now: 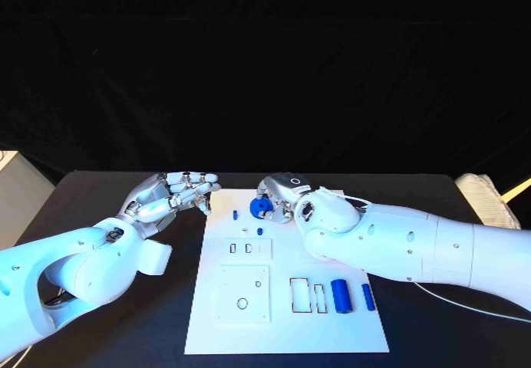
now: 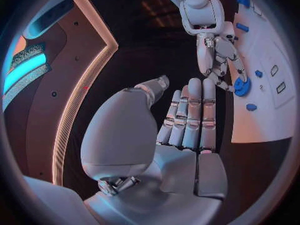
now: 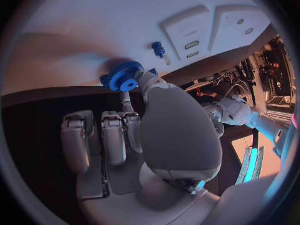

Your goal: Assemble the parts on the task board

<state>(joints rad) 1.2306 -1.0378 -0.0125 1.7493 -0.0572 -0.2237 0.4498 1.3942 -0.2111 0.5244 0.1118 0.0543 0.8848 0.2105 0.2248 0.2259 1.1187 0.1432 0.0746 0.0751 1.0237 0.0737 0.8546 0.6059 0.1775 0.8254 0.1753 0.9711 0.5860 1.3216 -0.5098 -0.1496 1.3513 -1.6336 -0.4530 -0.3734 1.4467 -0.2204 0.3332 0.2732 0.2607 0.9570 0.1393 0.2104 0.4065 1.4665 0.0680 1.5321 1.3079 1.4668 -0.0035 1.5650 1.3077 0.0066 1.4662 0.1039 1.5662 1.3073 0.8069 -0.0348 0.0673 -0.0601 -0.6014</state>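
Note:
My right hand point(image 1: 283, 195) hovers over the far end of the white task board point(image 1: 285, 330) and pinches a blue gear point(image 1: 260, 208) between thumb and a finger. The right wrist view shows the gear point(image 3: 125, 76) at the fingertips just above the board point(image 3: 87, 30), near a small blue peg point(image 3: 159, 49). My left hand point(image 1: 177, 196) hangs beside the board's far left corner, holding nothing. In the left wrist view its fingers point(image 2: 190, 117) lie side by side with the thumb apart, facing the right hand point(image 2: 215, 50) and the gear point(image 2: 242, 87).
Two small blue pegs point(image 1: 235, 215) point(image 1: 259, 230) stand on the board near the gear. Raised white plates with slots point(image 1: 249, 248) point(image 1: 243, 294) sit mid-board. Two blue cylinders point(image 1: 341, 295) point(image 1: 367, 297) lie beside open slots point(image 1: 301, 295) at the near right. Black table point(image 1: 133, 330) surrounds the board.

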